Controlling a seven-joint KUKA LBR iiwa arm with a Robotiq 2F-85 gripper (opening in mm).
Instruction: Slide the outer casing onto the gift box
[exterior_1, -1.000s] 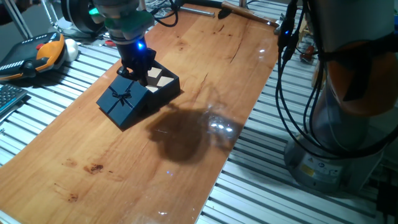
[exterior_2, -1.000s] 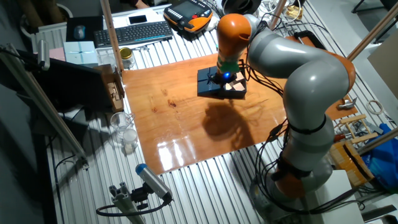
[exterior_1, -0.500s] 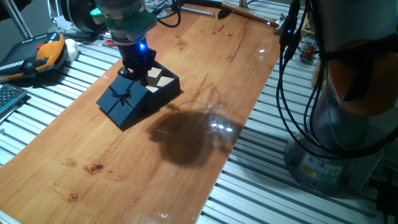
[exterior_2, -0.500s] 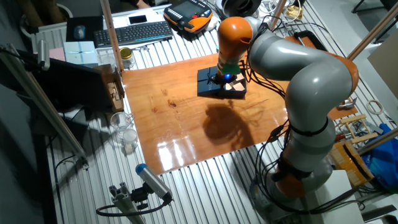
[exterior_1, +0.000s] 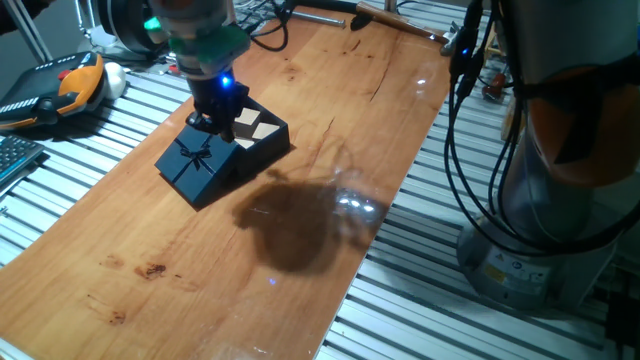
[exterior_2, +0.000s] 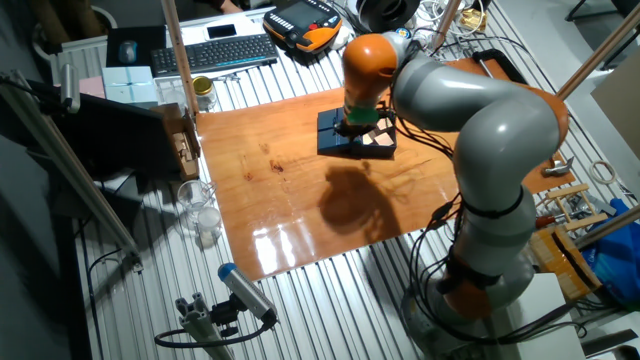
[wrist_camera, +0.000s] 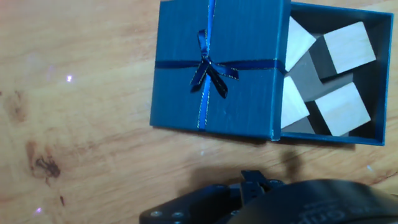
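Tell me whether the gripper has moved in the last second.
Yes. The gripper has drifted slightly left, away from the light blocks in the gift box and further over the bow-topped casing.

You've got a wooden tabletop (exterior_1: 330, 130) on a slatted alu bench (exterior_1: 420, 320), w/ an orange-and-black teach pendant (exterior_1: 55, 90) off the board's far-left corner and a black keyboard (exterior_2: 215, 52) near it. In the other fixed view you'll see the same orange pendant (exterior_2: 305, 22) behind the board, a small jar w/ yellow lid (exterior_2: 204, 92) beside the keyboard, and clear glass containers (exterior_2: 196, 205) by the board's left edge. Black cables (exterior_1: 470, 150) hang along the right side of the table.
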